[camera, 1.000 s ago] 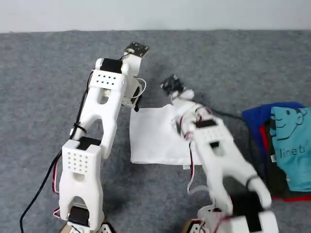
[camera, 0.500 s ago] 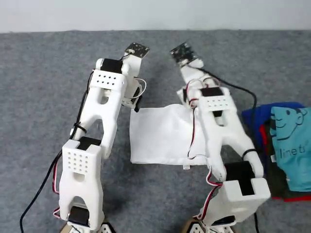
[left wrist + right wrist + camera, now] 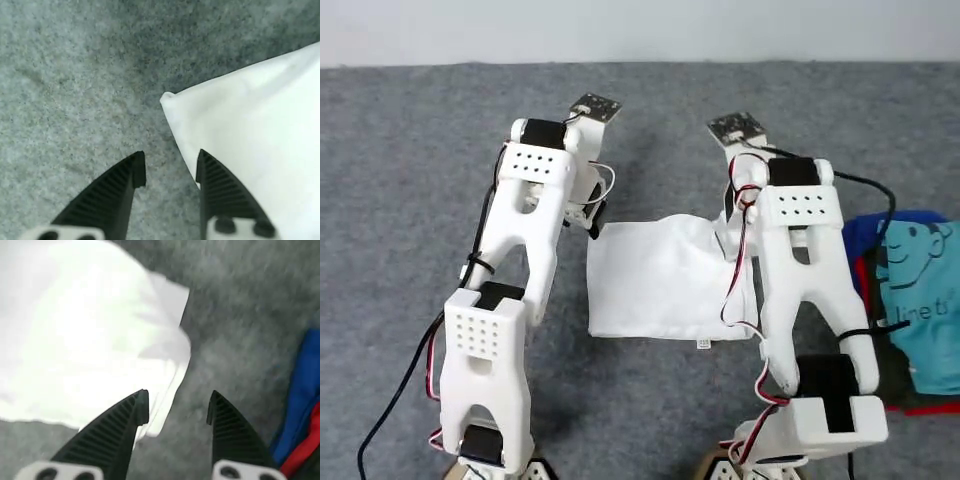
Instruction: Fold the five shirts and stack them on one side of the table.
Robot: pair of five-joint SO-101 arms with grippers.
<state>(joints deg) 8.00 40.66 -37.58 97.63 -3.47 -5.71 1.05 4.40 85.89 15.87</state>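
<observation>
A folded white shirt [image 3: 655, 280] lies flat mid-table between the two arms. My left gripper [image 3: 170, 167] hovers open just over the shirt's far left corner [image 3: 167, 97], one finger above the cloth and the other above bare carpet. Over the shirt's far right edge, which is slightly rumpled, my right gripper [image 3: 178, 405] is open and holds nothing. The white shirt [image 3: 85, 330] sits to one side of it. A pile of shirts [image 3: 910, 300] lies at the table's right edge, teal on top over blue, red and dark ones.
Grey carpet-like cloth [image 3: 410, 200] covers the table. The left half and the far strip are bare. The pile's blue and red edges [image 3: 305, 395] lie close to the right gripper.
The right arm has swung from over the white shirt out to its far right edge. The left arm has barely shifted.
</observation>
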